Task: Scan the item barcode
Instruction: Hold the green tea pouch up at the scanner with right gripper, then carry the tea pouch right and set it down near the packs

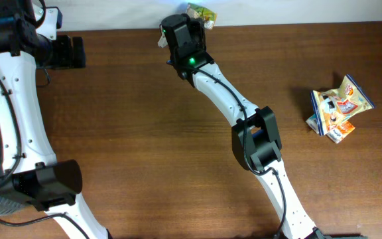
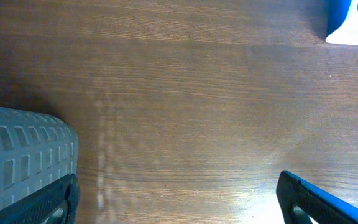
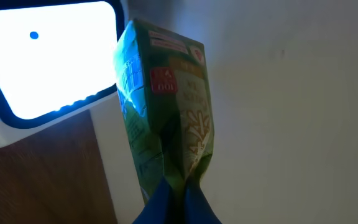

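A green snack packet (image 3: 166, 112) hangs upright in my right gripper (image 3: 179, 200), whose blue fingers are shut on its bottom seam. Just left of the packet glows the scanner's white window (image 3: 48, 62). From overhead, the right gripper (image 1: 186, 34) reaches to the table's far edge, with the green packet (image 1: 201, 12) sticking out beyond it. My left gripper (image 1: 78, 52) rests at the far left. In its wrist view the left gripper (image 2: 179, 208) is open, with only bare wood between its fingers. I cannot make out a barcode on the packet.
A small pile of yellow and white snack packets (image 1: 339, 106) lies at the right of the wooden table (image 1: 131, 133). A grey perforated basket (image 2: 23, 149) sits beside the left gripper's finger. A white and blue device (image 2: 352, 25) shows at the top right of the left wrist view.
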`<state>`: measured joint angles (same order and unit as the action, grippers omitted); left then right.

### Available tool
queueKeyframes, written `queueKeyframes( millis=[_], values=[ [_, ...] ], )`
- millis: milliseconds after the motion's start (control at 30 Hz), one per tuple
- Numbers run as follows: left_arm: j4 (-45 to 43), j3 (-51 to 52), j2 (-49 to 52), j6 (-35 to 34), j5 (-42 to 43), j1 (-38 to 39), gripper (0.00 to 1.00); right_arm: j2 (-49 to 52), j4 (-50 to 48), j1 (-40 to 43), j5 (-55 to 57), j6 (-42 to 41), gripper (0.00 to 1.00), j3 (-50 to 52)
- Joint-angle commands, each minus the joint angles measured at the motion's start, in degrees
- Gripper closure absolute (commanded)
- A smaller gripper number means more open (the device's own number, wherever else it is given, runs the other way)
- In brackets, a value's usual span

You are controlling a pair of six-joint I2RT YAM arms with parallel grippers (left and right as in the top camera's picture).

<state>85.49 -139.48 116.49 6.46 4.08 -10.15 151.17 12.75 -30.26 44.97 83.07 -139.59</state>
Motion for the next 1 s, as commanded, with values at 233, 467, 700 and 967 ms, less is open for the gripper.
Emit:
queueKeyframes(
  millis=[233, 467, 700, 967],
  values=[
    [-0.07, -0.02, 0.00, 0.74, 0.17, -0.13, 0.01, -0.79, -5.79, -0.48, 0.26, 0.94, 0.96, -0.42],
    [-0.07, -0.02, 0.00, 0.74, 0.20, -0.13, 0.01, -2.08, -5.70, -0.48, -1.31, -3.30, 0.96, -0.42],
    [-0.07, -0.02, 0.00, 0.74, 0.17, -0.15, 0.01, -19.10, 18.71, -0.59, -8.20, -30.93, 0.96, -0.46],
    [-0.07, -0.02, 0.00, 0.74, 0.17, -0.15, 0.01, -40.74, 70.66, 14.93, -43.71, -67.76, 0.96, -0.46]
  ],
)
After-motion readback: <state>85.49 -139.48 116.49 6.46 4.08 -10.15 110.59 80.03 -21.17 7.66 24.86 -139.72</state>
